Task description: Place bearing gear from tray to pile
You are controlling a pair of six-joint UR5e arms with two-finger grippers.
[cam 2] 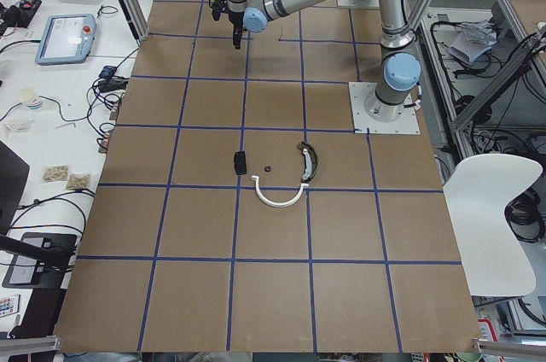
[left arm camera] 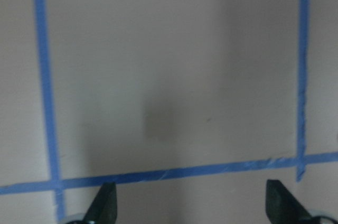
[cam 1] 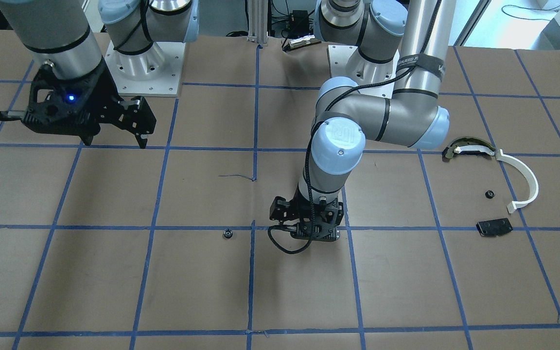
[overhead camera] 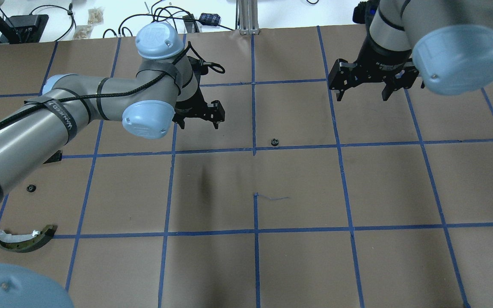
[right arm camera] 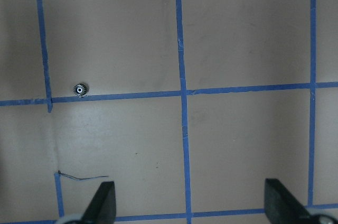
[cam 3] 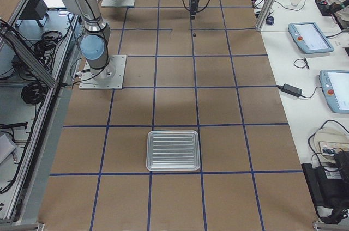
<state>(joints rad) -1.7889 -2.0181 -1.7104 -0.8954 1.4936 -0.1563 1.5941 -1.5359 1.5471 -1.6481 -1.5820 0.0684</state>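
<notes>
A small black bearing gear [cam 1: 227, 234] lies on the brown table next to a blue tape crossing; it also shows in the overhead view [overhead camera: 274, 142] and the right wrist view [right arm camera: 80, 90]. My left gripper [overhead camera: 199, 123] hangs open and empty low over the table, to the gear's side; its wrist view [left arm camera: 193, 208] shows bare paper only. My right gripper [overhead camera: 363, 97] is open and empty, higher up and farther off. The pile holds a white half-ring [cam 1: 528, 180], an olive curved piece [cam 1: 469, 146], a black plate [cam 1: 494, 227] and a second small gear [cam 1: 490, 194].
The ribbed metal tray [cam 3: 173, 150] sits empty at the table's right end, far from both grippers. The arm bases [cam 1: 144, 68] stand at the robot's edge. A loose thread [overhead camera: 272, 197] lies mid-table.
</notes>
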